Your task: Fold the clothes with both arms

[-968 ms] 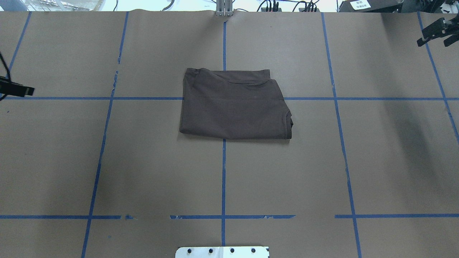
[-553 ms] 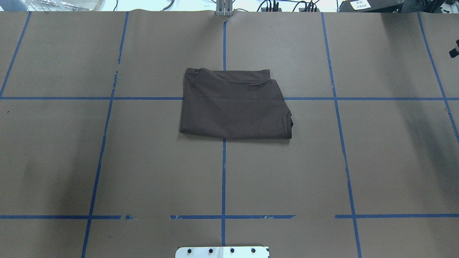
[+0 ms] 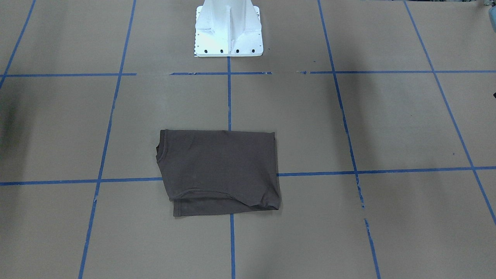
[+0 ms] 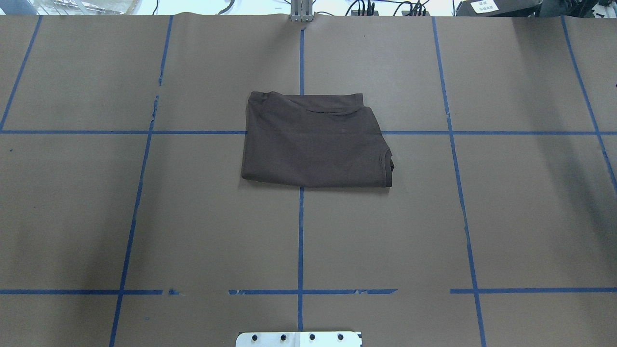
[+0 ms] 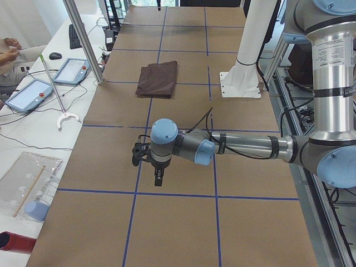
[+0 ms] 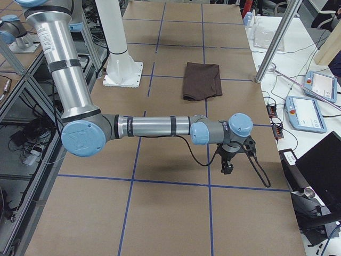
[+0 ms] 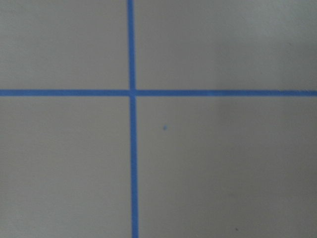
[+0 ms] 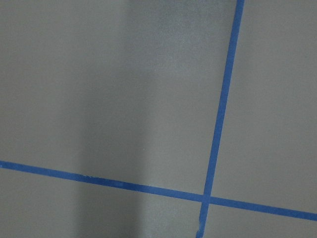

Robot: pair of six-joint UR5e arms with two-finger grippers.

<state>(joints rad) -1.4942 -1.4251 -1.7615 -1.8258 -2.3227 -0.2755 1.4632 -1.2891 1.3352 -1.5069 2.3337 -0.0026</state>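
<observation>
Overhead exterior shows the T-shirt folded flat on the table, at 12 o'clock from the white base plate — well apart from both arms. The left gripper and right gripper appear only in side views, seemingly pointing down; whether their jaws are parted cannot be told.

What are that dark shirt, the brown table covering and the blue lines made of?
Shirt: soft matte knit, likely cotton jersey; it lies limp, with stitched hems.
Covering: looks like matte brown paper, flat and without shine.
Lines: probably blue tape; stretches are torn and gapped.
</observation>
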